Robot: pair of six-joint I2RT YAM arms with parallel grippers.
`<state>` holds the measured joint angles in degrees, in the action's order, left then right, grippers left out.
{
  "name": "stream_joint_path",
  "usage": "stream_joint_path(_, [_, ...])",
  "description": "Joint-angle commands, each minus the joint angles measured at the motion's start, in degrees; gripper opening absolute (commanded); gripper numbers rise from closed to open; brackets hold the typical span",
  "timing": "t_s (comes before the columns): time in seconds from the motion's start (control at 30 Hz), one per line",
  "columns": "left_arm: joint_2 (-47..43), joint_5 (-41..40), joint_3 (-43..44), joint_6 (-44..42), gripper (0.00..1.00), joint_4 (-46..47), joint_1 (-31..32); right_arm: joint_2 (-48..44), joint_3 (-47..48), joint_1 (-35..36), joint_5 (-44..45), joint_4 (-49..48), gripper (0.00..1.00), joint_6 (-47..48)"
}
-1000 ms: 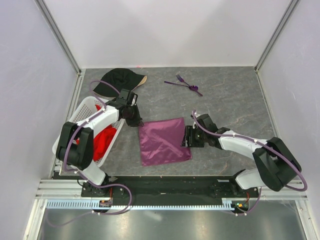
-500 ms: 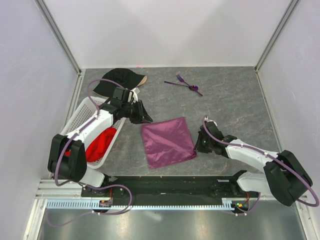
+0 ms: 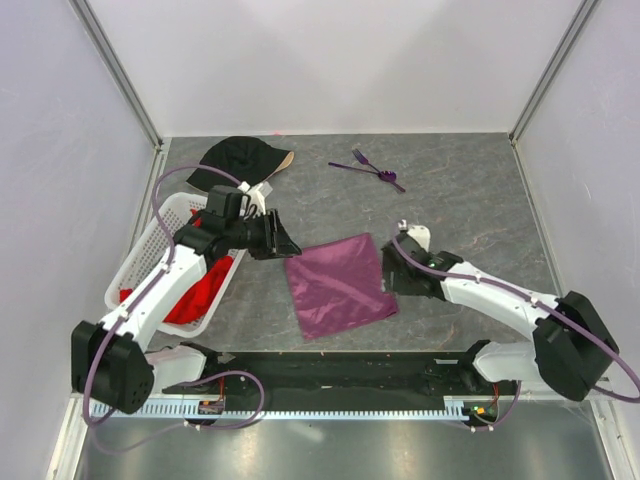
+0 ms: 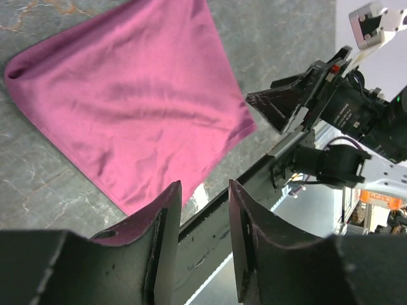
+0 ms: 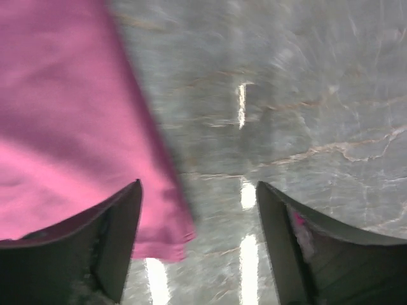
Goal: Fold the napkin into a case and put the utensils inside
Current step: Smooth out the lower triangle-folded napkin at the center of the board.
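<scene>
Your napkin (image 3: 340,287) lies flat on the table (image 3: 470,190) between the two grippers, a plum-purple, faintly shiny sheet with soft wrinkles. It's nearly square, so it has no clear long axis. Its sides sit skewed to the table's edges, with one corner pointing toward the near edge. Your left gripper (image 4: 203,190) hangs partly spread and empty. The right gripper (image 5: 198,190) stands wide over the napkin's right edge, gripping nothing.

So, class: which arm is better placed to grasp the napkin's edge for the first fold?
Likely right: the right gripper, open, sits at the napkin's right edge; the left gripper hovers off its corner.
</scene>
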<state>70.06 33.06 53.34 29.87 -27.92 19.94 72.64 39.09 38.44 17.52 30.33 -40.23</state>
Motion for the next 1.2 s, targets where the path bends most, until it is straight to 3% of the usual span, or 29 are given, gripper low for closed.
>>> stream_joint_path(0.0, [-6.07,2.10,-0.34,-2.18,0.43,-0.64,-0.34,2.58,11.87,10.50,11.21,11.58,0.86,-1.17])
stream_joint_path(0.07, [-10.09,-0.96,-0.17,-2.27,0.43,-2.04,-0.35,6.10,17.75,14.37,14.28,13.61,0.91,-3.18])
stream_joint_path(0.2, [-16.70,-15.61,0.88,-1.66,0.46,-7.31,-1.05,15.05,27.60,25.71,15.17,14.24,0.93,-4.51])
stream_joint_path(0.4, [-18.12,-27.43,5.10,0.89,0.48,-17.51,-2.54,32.55,45.61,36.18,14.49,13.89,0.82,-7.23])
stream_joint_path(0.5, [-17.25,-26.47,5.72,-0.42,0.49,-18.57,-3.24,37.12,46.25,37.24,11.67,9.76,0.74,-7.32])
stream_joint_path(0.53, [-16.89,-26.55,5.81,-1.03,0.49,-19.01,-3.51,37.48,45.99,37.24,10.36,9.06,0.65,-7.32])
stream_joint_path(0.57, [-16.71,-27.60,6.16,-1.04,0.49,-20.14,-3.86,37.57,45.64,37.24,10.00,7.66,0.62,-7.32])
stream_joint_path(0.77, [-16.10,-31.03,5.55,-0.34,0.49,-20.42,-6.76,38.19,43.27,37.24,7.10,5.10,0.57,-7.06])
stream_joint_path(0.9, [-14.78,-29.46,5.11,0.80,0.48,-19.02,-7.11,38.89,40.64,37.33,5.34,3.95,0.46,-7.93])
stream_joint_path(1.17, [-11.88,-23.75,2.56,1.51,0.42,-16.20,-7.20,38.10,36.59,37.24,3.31,1.93,0.45,-8.99])
